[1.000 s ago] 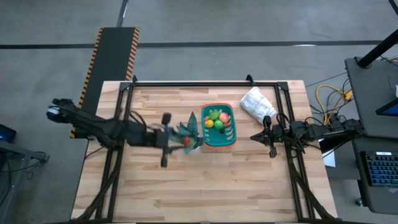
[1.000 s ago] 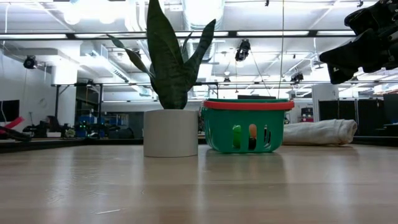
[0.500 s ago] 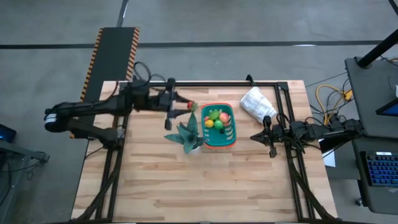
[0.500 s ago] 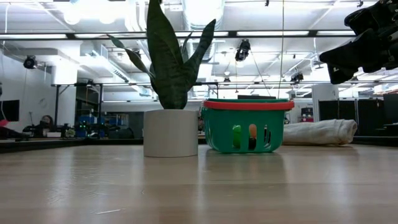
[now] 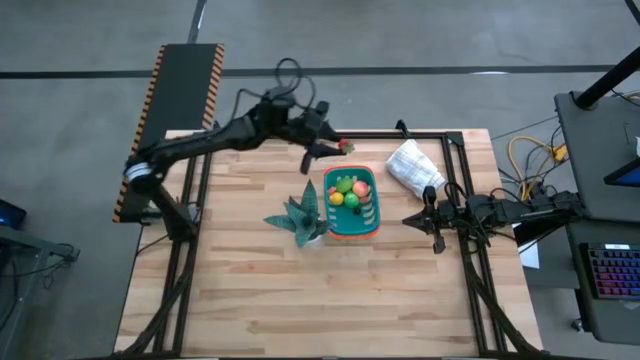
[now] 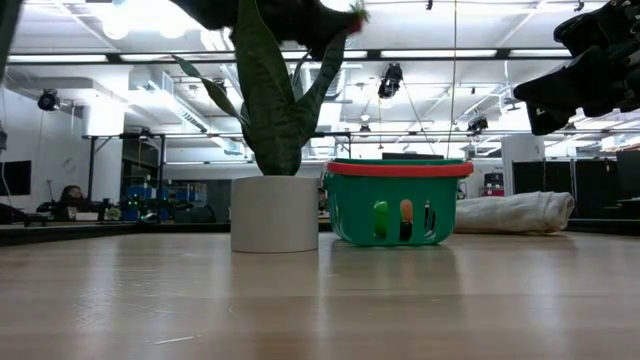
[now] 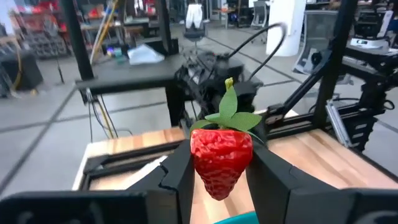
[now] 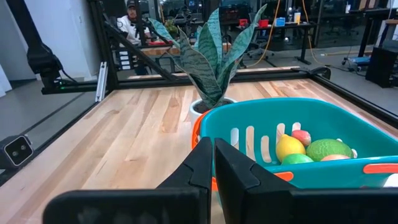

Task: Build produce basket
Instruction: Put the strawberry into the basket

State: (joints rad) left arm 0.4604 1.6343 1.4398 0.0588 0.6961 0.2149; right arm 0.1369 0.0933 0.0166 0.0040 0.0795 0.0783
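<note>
Change: over the last second the left arm has swung from beside the plant, near the tabletop's middle, up to the far edge of the tabletop, carrying a toy strawberry with it.
Left gripper (image 5: 335,149): held above the far edge of the tabletop, just beyond the basket; its jaws pinch the strawberry (image 7: 221,155) from both sides.
Strawberry: red with a green leafy top, clear of the tabletop, stem end up in the left wrist view.
Basket (image 5: 371,224): teal with an orange band, standing right of the tabletop's centre, upright.
Produce (image 5: 347,190): small yellow, green, orange and reddish pieces lying inside the basket; the exact count is hard to tell from above.
Plant (image 5: 302,213): spiky green leaves in a white pot, just beside the basket on its left side, apparently touching it in the low view.
White bag (image 5: 414,168): lying near the far right corner of the tabletop, apart from the basket.
Right gripper (image 5: 411,217): waiting low at the right edge of the tabletop, pointed at the basket, jaws pressed together on nothing.
Person (image 8: 131,17): seated in the room beyond the tabletop, seen in the right wrist view.
</note>
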